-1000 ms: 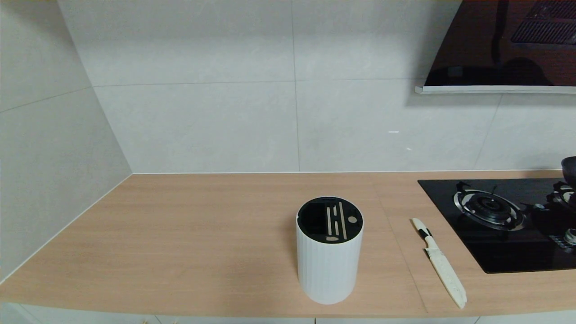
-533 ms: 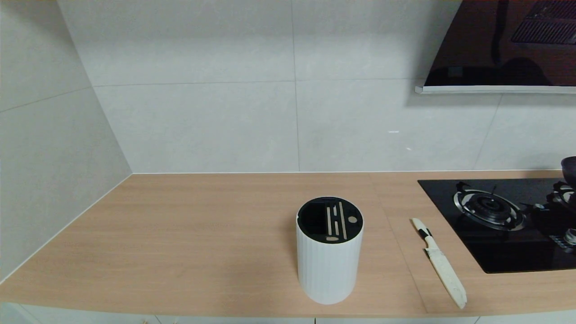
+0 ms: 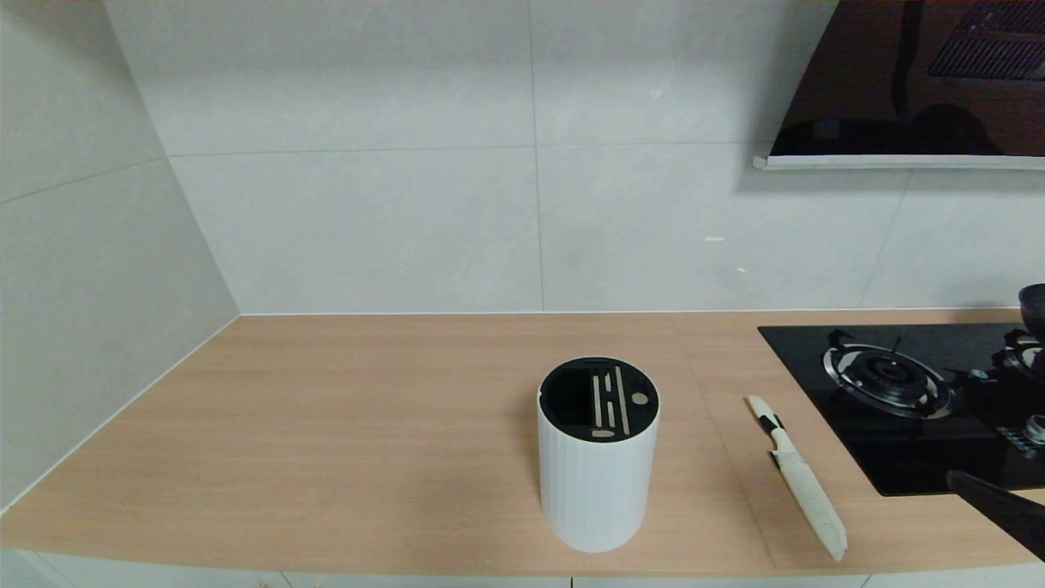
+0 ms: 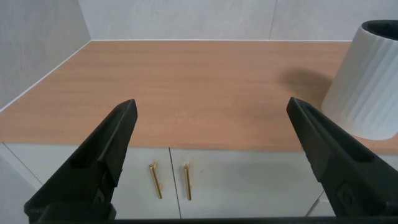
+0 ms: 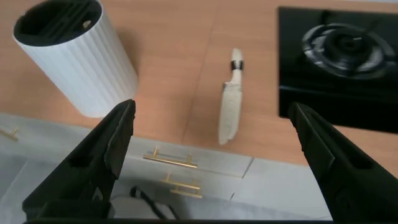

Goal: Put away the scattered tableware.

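White knife block [image 3: 598,457]: upright on worktop [image 3: 367,425].
Knife [image 3: 796,478]: flat, near block.
Left claw [image 4: 211,112]: spread apart.
Right claw [image 5: 211,111]: spread apart.

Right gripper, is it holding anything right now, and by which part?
Nothing. The right gripper is open and empty; the knife lies flat on the counter, apart from the gripper.

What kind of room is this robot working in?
Most likely a home kitchen: a gas hob sits in the wooden countertop, an extractor hood hangs above it, and a knife lies beside a white slotted knife holder.
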Tool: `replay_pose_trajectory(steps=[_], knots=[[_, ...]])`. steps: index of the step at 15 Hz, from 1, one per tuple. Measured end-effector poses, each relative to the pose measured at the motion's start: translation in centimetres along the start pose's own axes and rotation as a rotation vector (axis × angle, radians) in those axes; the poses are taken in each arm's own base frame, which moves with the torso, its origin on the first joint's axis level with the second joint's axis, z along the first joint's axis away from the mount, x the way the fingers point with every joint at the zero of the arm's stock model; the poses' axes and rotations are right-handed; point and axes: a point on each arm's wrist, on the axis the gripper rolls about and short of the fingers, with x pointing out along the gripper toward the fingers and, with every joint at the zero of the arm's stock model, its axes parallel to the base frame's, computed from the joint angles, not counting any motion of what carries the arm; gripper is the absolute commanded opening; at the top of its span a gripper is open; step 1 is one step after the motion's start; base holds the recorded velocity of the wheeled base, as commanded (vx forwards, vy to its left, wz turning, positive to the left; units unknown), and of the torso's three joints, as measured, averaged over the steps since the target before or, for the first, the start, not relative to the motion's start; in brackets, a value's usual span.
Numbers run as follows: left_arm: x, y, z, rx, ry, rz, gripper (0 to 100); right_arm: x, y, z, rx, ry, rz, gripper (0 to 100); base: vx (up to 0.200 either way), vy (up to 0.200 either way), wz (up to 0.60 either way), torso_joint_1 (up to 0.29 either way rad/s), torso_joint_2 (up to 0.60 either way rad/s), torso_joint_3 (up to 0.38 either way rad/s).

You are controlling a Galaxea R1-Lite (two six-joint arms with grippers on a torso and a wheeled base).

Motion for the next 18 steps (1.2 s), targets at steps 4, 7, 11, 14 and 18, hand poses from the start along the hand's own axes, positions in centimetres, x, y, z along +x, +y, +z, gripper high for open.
replay_pose_trajectory(steps=[4, 7, 11, 14, 18], knots=[[0.0, 0.0, 0.0, 0.0, 0.0, 0.0, 100, 5.6, -0.2, 0.8, 0.001, 0.053, 0.007, 100, 0.0, 0.0, 0.0, 0.0, 0.0, 0.0], [0.0, 0.0, 0.0, 0.0, 0.0, 0.0, 100, 9.3, -0.4, 0.5, 0.001, 0.085, -0.004, 100, 0.0, 0.0, 0.0, 0.0, 0.0, 0.0], [0.0, 0.0, 0.0, 0.0, 0.0, 0.0, 100, 13.9, -0.7, -1.0, -0.003, 0.122, -0.036, 100, 0.0, 0.0, 0.0, 0.0, 0.0, 0.0], [0.0, 0.0, 0.0, 0.0, 0.0, 0.0, 100, 16.7, -0.9, -2.8, -0.004, 0.177, -0.057, 100, 0.0, 0.0, 0.0, 0.0, 0.0, 0.0], [0.0, 0.0, 0.0, 0.001, 0.0, 0.0, 100, 20.6, -1.4, -5.9, -0.002, 0.218, -0.084, 100, 0.0, 0.0, 0.0, 0.0, 0.0, 0.0]])
